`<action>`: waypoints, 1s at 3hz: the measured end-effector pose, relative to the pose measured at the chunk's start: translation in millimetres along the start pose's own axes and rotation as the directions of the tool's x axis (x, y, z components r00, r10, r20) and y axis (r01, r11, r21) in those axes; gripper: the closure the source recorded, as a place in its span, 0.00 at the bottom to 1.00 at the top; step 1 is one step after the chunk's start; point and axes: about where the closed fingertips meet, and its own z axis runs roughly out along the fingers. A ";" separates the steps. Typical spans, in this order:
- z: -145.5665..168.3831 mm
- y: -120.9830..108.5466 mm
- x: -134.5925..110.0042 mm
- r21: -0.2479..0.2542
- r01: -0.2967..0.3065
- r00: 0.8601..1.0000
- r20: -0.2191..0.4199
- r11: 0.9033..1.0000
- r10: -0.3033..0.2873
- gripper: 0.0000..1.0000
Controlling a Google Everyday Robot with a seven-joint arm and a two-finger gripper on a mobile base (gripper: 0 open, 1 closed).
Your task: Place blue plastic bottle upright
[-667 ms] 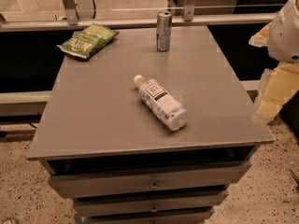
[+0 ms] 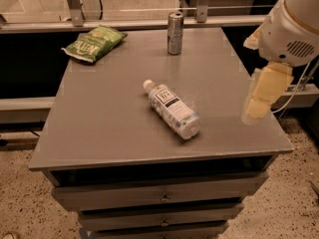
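The gripper [image 2: 255,107] has slid in from the right and now hangs over the table's [image 2: 99,128] right edge, closer to the bottle [image 2: 172,109] but not touching it. The bottle hasn't budged: it's on its side mid-table, cap [image 2: 147,85] pointing far-left (so nothing's grabbed yet). The gripper's open, and the arm [image 2: 291,29] is cut off at the top right.

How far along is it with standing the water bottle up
Nothing looks done yet: the blue plastic bottle lies on its side in the middle of the table, cap toward the far left. In hand: the claw hangs over its right edge, apart from the bottle. Left: reach it, grasp it, set it upright.
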 end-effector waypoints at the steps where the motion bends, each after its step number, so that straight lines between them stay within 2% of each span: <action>1: 38.9 -2.8 -57.9 -0.081 -0.067 0.997 0.019 0.994 0.068 0.00; 2: 58.4 -1.0 -93.3 -0.134 -0.161 0.987 0.000 0.978 0.162 0.00; 3: 84.7 2.9 -123.6 -0.152 -0.248 0.969 -0.022 0.957 0.248 0.00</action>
